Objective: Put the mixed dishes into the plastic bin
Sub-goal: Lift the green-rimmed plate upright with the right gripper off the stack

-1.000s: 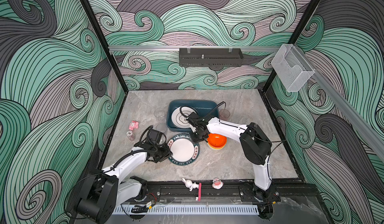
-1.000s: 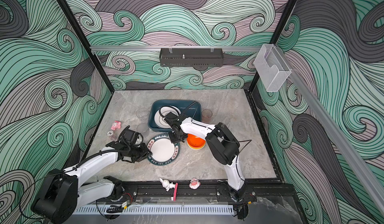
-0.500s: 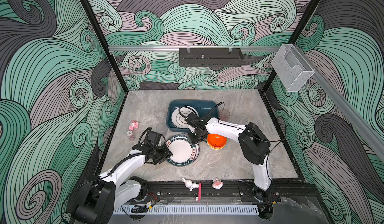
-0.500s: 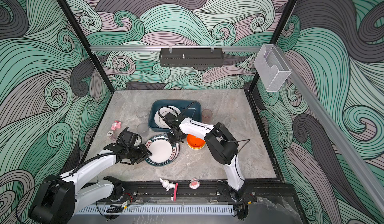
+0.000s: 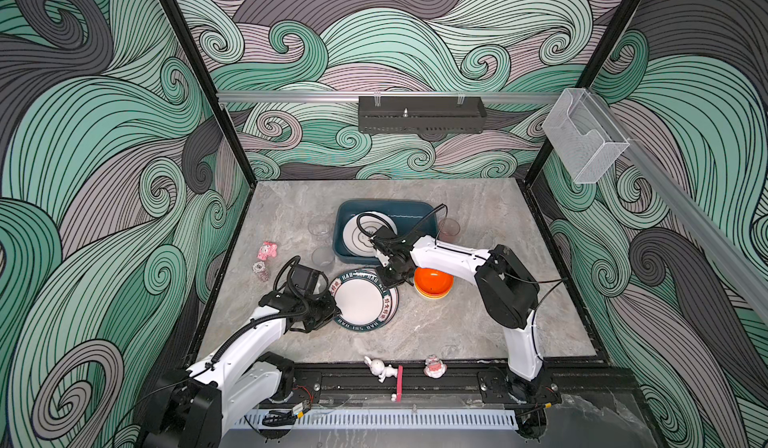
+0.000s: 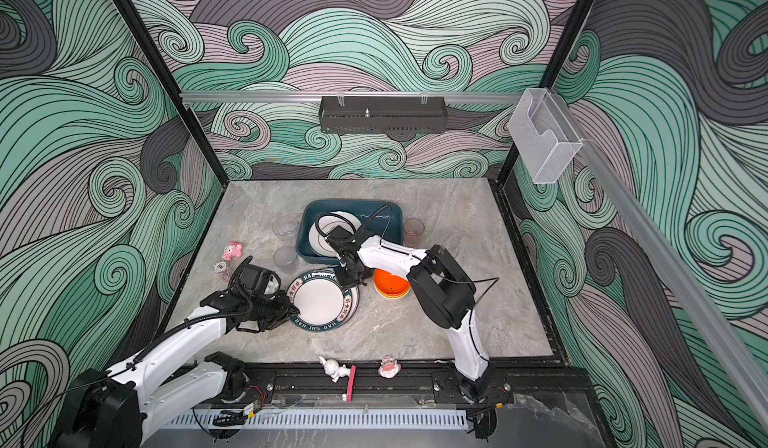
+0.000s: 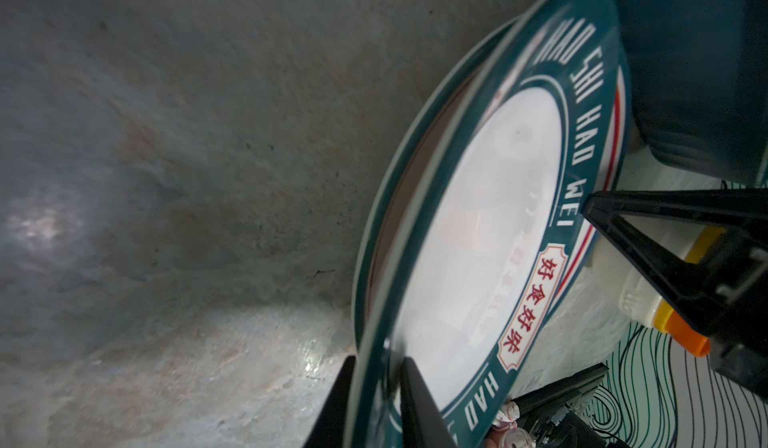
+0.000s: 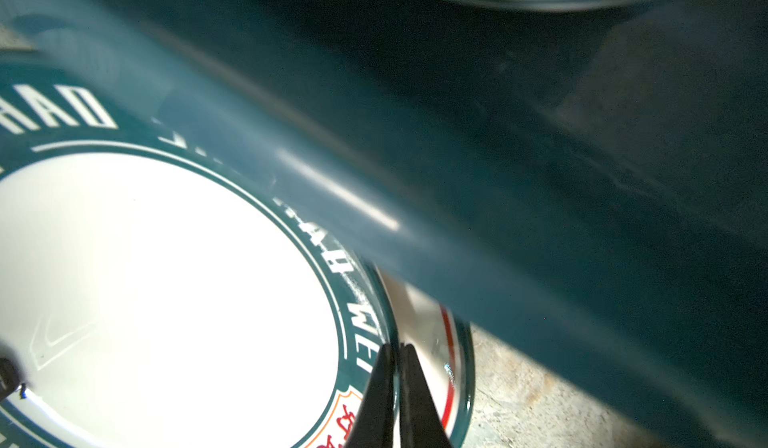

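A white plate with a dark green rim (image 5: 363, 300) (image 6: 322, 300) lies on top of a second plate (image 8: 449, 342) with a red line, just in front of the plastic bin (image 5: 386, 201) (image 6: 353, 202). My left gripper (image 5: 338, 306) (image 7: 378, 360) is shut on the top plate's near left rim (image 7: 478, 238). My right gripper (image 5: 390, 277) (image 8: 395, 348) is shut on the same plate's far right rim (image 8: 166, 279). Another white plate (image 5: 357, 234) lies in the bin. A stack of small bowls with an orange one on top (image 5: 433, 281) (image 6: 390, 284) sits right of the plates.
Two clear glasses (image 5: 318, 227) (image 5: 323, 257) stand left of the bin and a pinkish glass (image 5: 449, 227) to its right. Small figurines sit at the left (image 5: 267, 250) and along the front edge (image 5: 378, 369) (image 5: 434, 367). The bin's teal wall (image 8: 540, 176) is close behind the right gripper.
My left gripper has closed on the green-rimmed plate's edge and shifted slightly left with it. The right gripper closed on the far rim and has stayed there.
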Tool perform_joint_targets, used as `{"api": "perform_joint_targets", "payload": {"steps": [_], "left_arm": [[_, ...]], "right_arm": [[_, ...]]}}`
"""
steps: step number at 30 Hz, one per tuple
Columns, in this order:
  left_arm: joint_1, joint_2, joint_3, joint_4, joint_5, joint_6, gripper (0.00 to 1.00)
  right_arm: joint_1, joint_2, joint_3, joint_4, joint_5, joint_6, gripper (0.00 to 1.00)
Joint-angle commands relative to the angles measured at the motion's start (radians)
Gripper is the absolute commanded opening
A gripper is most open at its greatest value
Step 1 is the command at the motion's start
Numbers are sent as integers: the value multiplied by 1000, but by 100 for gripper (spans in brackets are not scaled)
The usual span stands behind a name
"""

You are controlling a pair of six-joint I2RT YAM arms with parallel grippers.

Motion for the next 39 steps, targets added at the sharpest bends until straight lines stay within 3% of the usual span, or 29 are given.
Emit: {"api": "perform_joint_targets", "payload": {"steps": [1, 13, 31, 39], "left_arm": [[-5, -22, 3, -37, -7, -10, 17], [-4, -56, 48, -69, -2, -8, 0], [-4, -158, 168, -133, 42, -15, 0], [-4, -160, 232, -84, 89, -37, 0]], "right_arm": [[9, 9, 4, -14, -6, -2, 8], [8, -60, -2, -16, 3, 2, 21], [-18, -318, -93, -10, 0, 35, 38], [-109, -463, -206, 82, -125, 96, 48]]}}
